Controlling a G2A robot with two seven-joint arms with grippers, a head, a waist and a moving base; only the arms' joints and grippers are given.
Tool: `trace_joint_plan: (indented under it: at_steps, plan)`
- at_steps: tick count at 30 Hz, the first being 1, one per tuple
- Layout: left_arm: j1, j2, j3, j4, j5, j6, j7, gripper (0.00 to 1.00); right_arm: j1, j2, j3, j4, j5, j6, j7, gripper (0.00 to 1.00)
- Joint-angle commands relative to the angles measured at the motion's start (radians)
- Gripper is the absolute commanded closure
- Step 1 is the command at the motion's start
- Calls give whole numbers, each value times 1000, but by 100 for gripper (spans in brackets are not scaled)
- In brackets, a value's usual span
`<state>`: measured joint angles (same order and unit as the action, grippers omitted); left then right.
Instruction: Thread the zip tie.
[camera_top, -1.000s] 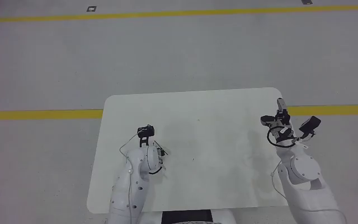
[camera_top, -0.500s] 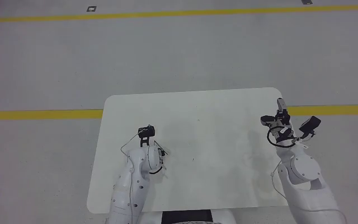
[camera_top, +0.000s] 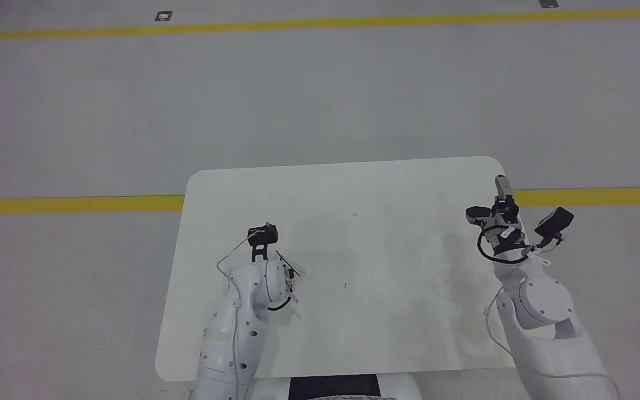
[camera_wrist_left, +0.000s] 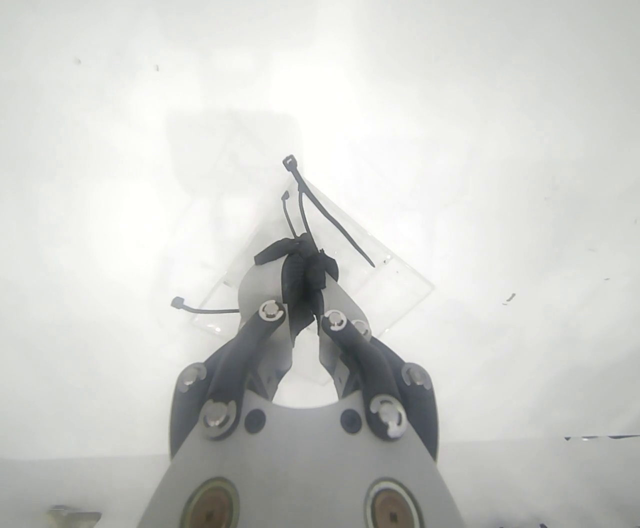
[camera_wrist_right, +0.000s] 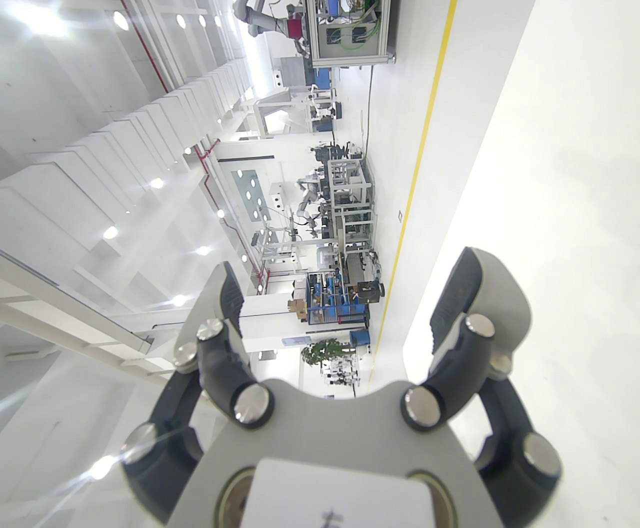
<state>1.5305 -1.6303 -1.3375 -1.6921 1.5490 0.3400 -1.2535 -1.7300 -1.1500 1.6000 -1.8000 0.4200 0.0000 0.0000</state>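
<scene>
My left gripper (camera_wrist_left: 302, 250) is shut, its black-taped fingertips pinching a black zip tie (camera_wrist_left: 330, 222) over a clear plastic plate (camera_wrist_left: 395, 295) on the white table (camera_top: 400, 230). The tie's head (camera_wrist_left: 289, 162) and its pointed tail stick out beyond the fingertips. A shorter tie (camera_wrist_left: 288, 212) rises beside it, and a third tie (camera_wrist_left: 200, 309) lies off the plate's edge. In the top view this left gripper (camera_top: 262, 238) is over the table's near left part. My right gripper (camera_wrist_right: 350, 295) is open and holds nothing, raised by the table's right edge (camera_top: 500, 205).
The table's right edge runs under the right gripper. Yellow floor lines (camera_top: 90, 204) pass beside and behind the table. A few small dark specks (camera_wrist_left: 509, 298) lie on the tabletop.
My left arm has stayed in place, now shut on the tie. The right arm has kept still.
</scene>
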Motion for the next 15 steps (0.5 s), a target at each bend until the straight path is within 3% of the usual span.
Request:
trace_joint_plan:
  at_steps: [1,5,7,9,12,15]
  plan:
    - [1,0,0,-6,-1,0,0,100,0,0,0,0,0,0,0,0]
    - [11,0,0,-30,-9,0,1,100,0,0,0,0,0,0,0,0]
    - [17,1,1,-42,-10,0,1,93,0,0,0,0,0,0,0,0]
    - [20,1,2,-46,-8,0,2,78,0,0,0,0,0,0,0,0]
    - [15,2,4,-29,-5,0,1,69,0,0,0,0,0,0,0,0]
    - [4,1,6,-6,-10,0,1,69,0,0,0,0,0,0,0,0]
